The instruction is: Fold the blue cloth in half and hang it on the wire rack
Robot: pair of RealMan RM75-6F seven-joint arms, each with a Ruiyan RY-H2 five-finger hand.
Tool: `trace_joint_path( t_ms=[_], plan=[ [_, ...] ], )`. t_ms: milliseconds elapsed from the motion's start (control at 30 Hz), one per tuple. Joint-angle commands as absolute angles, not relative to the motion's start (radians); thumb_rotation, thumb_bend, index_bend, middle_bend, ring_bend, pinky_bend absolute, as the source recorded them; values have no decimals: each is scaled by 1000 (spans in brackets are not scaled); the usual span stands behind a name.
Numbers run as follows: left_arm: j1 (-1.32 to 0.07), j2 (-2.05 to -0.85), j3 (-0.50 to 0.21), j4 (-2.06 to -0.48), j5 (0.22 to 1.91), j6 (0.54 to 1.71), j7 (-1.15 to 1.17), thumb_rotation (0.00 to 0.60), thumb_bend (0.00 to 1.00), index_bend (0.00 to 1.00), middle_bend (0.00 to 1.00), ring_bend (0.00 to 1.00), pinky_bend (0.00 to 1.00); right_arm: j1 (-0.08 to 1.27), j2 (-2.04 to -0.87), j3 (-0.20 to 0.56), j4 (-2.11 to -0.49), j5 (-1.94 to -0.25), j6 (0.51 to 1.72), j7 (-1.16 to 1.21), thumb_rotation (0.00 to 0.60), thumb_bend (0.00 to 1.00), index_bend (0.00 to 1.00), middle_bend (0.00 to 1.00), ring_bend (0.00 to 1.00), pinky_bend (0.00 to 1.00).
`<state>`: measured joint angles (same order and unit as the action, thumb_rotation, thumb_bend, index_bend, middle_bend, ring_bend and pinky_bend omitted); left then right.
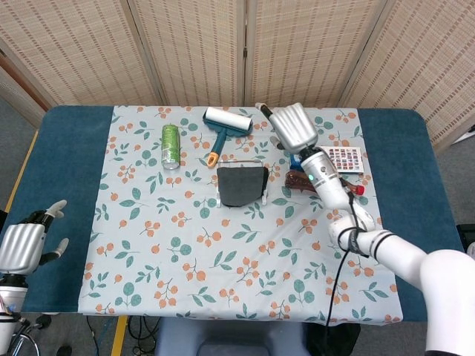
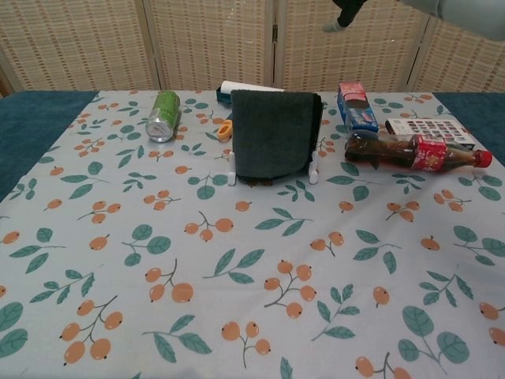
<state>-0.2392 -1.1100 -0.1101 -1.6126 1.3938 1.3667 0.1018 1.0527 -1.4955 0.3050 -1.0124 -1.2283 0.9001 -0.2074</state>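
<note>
Right hand (image 1: 292, 127) was raised above the bench (image 1: 67, 148), empty, its fingers extended, up and to the right of the rack (image 2: 232, 177). Left hand (image 1: 22, 246) hung over the bench's near left corner, fingers apart and holding nothing. Cloth (image 2: 274, 133) was draped, folded, over the rack at bench centre, between the can (image 2: 163, 115) and the bottle (image 2: 414, 151), with the lint roller (image 1: 225, 124) behind it.

- Behind your table stands a folding screen (image 1: 245, 44) of woven tan panels in wooden frames.
- The table (image 1: 70, 148) wears a teal cover under a pale tablecloth (image 1: 148, 245) printed with leaves and orange berries.
- Grey floor (image 1: 11, 126) shows at left.
</note>
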Motion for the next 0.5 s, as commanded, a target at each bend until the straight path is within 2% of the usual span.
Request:
trace_joint_path(
  t_ms=[33, 233, 500],
  plan=[
    [-245, -1112, -116, -1606, 1387, 1361, 107, 600, 297, 145, 337, 295, 480, 850, -1282, 241, -1325, -1234, 1071, -265, 600, 269, 296, 696, 730, 1000],
    [-256, -1112, -122, -1599, 1369, 1340, 115, 600, 297, 145, 337, 294, 468, 658, -1119, 172, -1555, -1245, 1231, -283, 600, 267, 366, 690, 716, 1000],
    [-259, -1115, -125, -1612, 1349, 1337, 144, 600, 297, 145, 330, 280, 440, 426, -1015, 67, -1669, -1331, 1441, -224, 600, 234, 376, 666, 674, 976]
  ],
)
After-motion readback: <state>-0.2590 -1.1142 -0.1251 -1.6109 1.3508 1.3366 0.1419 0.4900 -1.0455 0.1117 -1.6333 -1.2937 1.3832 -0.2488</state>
